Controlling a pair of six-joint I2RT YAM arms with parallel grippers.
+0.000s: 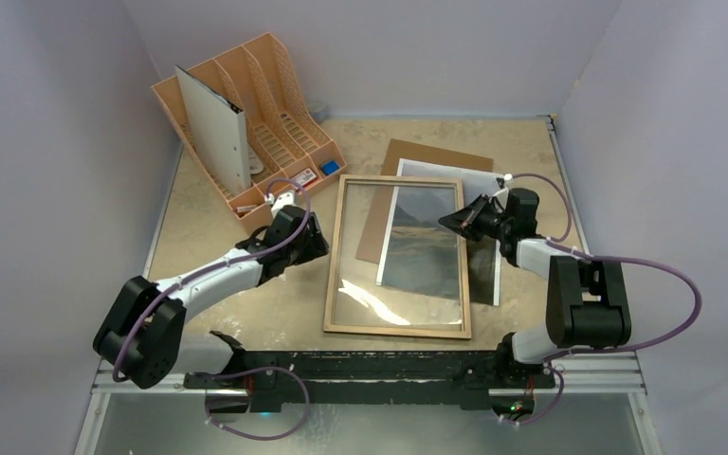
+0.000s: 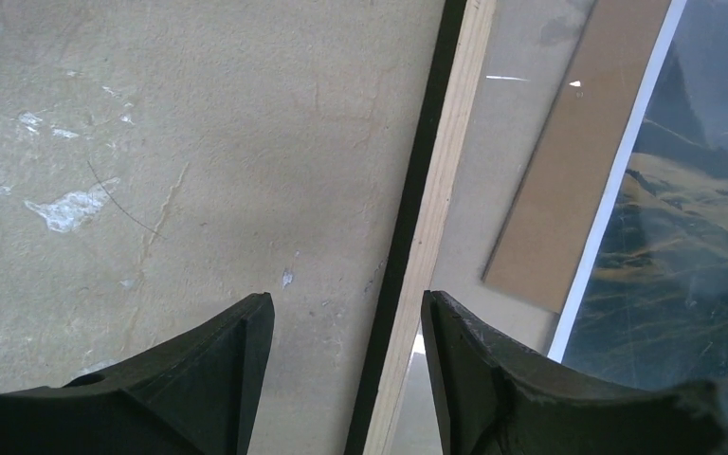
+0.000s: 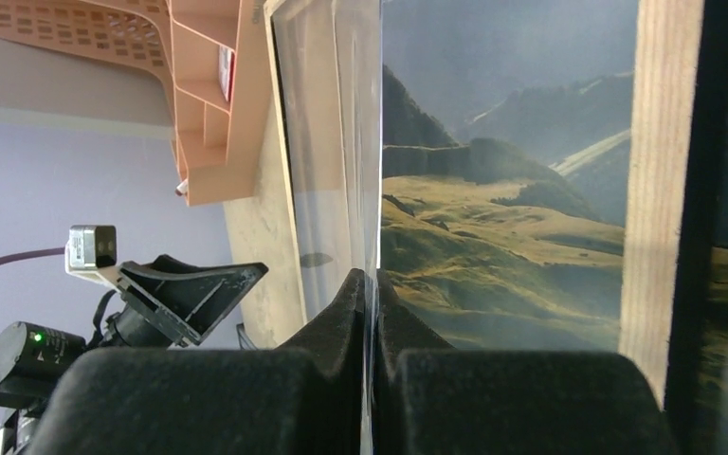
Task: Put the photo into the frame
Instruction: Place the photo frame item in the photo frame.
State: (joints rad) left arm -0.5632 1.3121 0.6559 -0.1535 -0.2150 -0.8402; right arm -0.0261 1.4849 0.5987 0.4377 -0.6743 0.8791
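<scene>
Tabletop (image 1: 199, 213), right hand (image 3: 373, 284) shut above frame (image 3: 493, 209)

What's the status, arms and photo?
Left gripper open astride frame left rim. Right gripper shut at right rim, hold unclear. Photo under frame, atop backing board.

backing board (image 1: 417, 154): partly under photo (image 1: 484, 280) | organizer (image 1: 289, 76) contents: too small to tell
</scene>
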